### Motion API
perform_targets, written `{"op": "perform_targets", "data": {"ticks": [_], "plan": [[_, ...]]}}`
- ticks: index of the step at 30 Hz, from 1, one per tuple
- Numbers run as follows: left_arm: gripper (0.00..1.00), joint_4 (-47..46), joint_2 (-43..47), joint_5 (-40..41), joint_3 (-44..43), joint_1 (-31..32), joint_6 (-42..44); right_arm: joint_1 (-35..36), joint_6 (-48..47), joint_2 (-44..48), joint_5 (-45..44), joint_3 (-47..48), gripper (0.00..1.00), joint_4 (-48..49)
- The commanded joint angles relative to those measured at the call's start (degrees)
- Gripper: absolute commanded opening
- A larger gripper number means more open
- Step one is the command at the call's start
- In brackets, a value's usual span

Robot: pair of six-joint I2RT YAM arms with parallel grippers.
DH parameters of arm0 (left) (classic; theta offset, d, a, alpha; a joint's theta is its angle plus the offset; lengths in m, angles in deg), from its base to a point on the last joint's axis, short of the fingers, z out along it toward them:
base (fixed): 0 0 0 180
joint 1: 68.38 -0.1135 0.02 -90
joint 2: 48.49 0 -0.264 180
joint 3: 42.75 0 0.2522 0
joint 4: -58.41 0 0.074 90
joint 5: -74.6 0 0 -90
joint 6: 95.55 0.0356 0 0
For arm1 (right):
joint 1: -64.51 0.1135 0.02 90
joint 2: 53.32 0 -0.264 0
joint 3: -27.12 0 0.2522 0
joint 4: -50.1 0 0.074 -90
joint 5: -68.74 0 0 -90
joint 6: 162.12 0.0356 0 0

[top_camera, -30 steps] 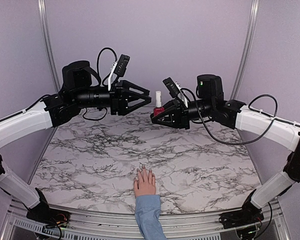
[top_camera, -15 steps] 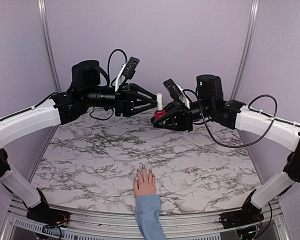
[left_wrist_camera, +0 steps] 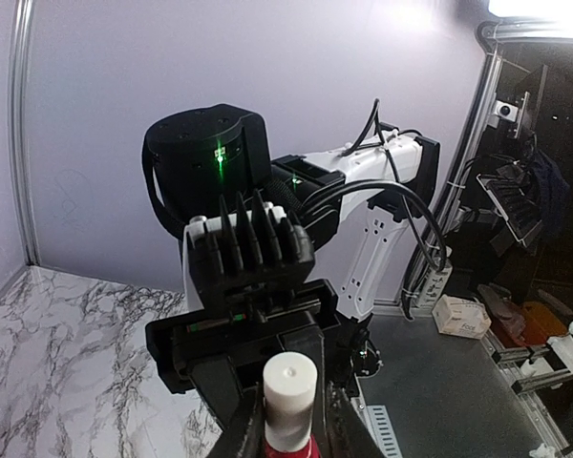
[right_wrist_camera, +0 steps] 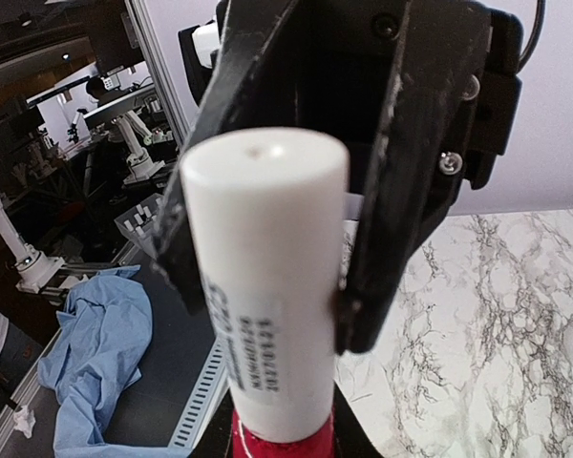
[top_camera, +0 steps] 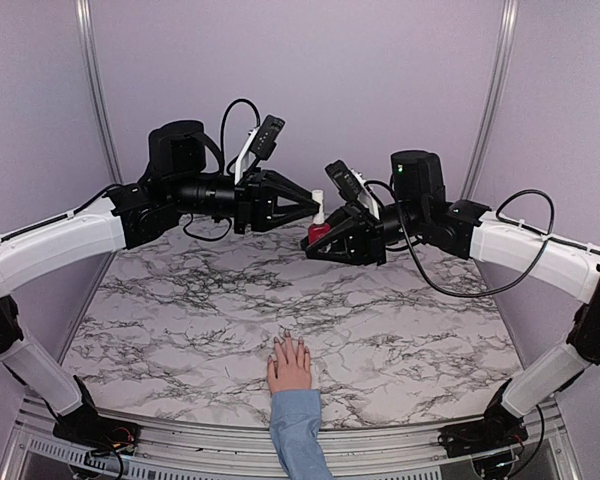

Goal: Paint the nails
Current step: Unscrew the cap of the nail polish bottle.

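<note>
Left fingers (right_wrist_camera: pixel 401 172) pinch the cap (right_wrist_camera: pixel 267 248), right fingers (top_camera: pixel 332 243) clamp the bottle (top_camera: pixel 318 231), nails (top_camera: pixel 290 344) close together.

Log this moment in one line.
right claw: shut on polish bottle, aloft | left claw: around white cap, grip unclear | hand: flat on table

From above the desk's (top_camera: pixel 180 300) near edge the top view faces its far edge; wrist views sit close — left facing the right gripper (top_camera: pixel 313 240), right facing the left gripper (top_camera: pixel 313 208) — sharing the white cap (right_wrist_camera: pixel 267 277)
</note>
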Motion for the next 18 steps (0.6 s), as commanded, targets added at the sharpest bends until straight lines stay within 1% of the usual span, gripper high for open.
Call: {"op": "perform_targets", "data": {"ticks": [1, 3, 11, 14, 18], "plan": [[0.19, -1.0, -0.3, -0.2, -1.8, 0.3, 0.5, 0.4, -0.6, -0.4, 0.7, 2.5, 0.00, 0.0], [0.15, -0.9, -0.2, 0.3, -1.6, 0.3, 0.4, 0.3, -0.3, -0.4, 0.2, 2.5, 0.00, 0.1], [0.06, -0.6, 1.2, 2.9, -0.4, 0.4, 0.7, -1.3, 3.3, 0.2, -3.9, 2.0, 0.00, 2.3], [0.03, -0.5, 2.0, 5.5, 0.3, 0.5, 1.1, -1.9, 4.4, 0.6, -7.2, 1.9, 0.00, 2.5], [0.00, -0.4, 3.3, 11.1, 1.6, 0.7, 1.9, -2.1, 4.8, 1.0, -11.6, 1.9, 0.00, 2.4]]}}
